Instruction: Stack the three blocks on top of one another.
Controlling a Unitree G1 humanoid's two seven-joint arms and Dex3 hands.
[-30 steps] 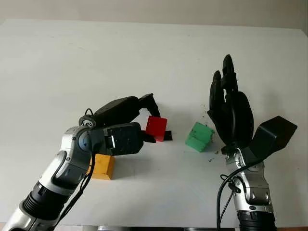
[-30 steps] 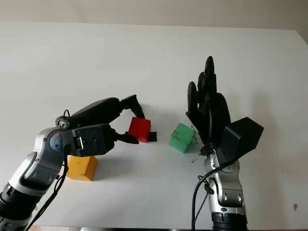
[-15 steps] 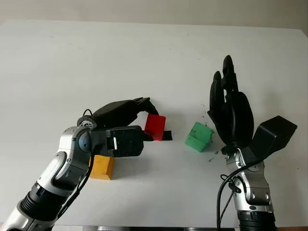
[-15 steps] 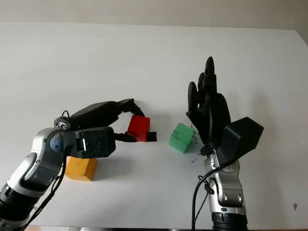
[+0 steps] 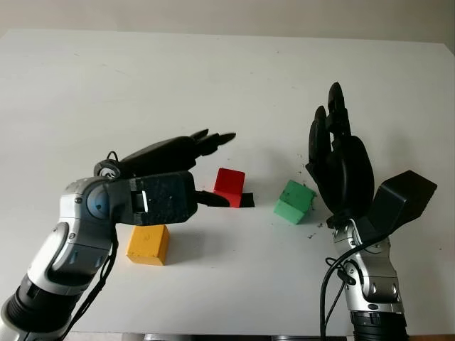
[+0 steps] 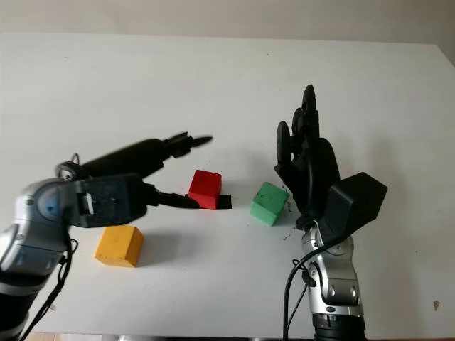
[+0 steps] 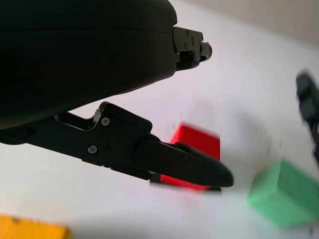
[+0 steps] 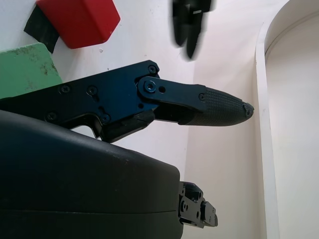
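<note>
Beside red block point(image 5: 229, 186), green block point(image 5: 294, 202)

The red block point(image 5: 229, 187) and green block point(image 5: 294, 202) sit near each other with a bare gap of table point(image 5: 213, 85) between them. The right robot hand point(image 5: 340, 160), open and upright, stands just beside the green block's right side, while the left robot hand point(image 5: 186, 170), open, hangs above the red block's left. The yellow block point(image 5: 148, 244) sits well apart, free on top.

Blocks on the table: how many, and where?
3. Yellow block nearest the robot, under the open left hand; red block mid-table; green block beside the open right hand. None stacked.
</note>
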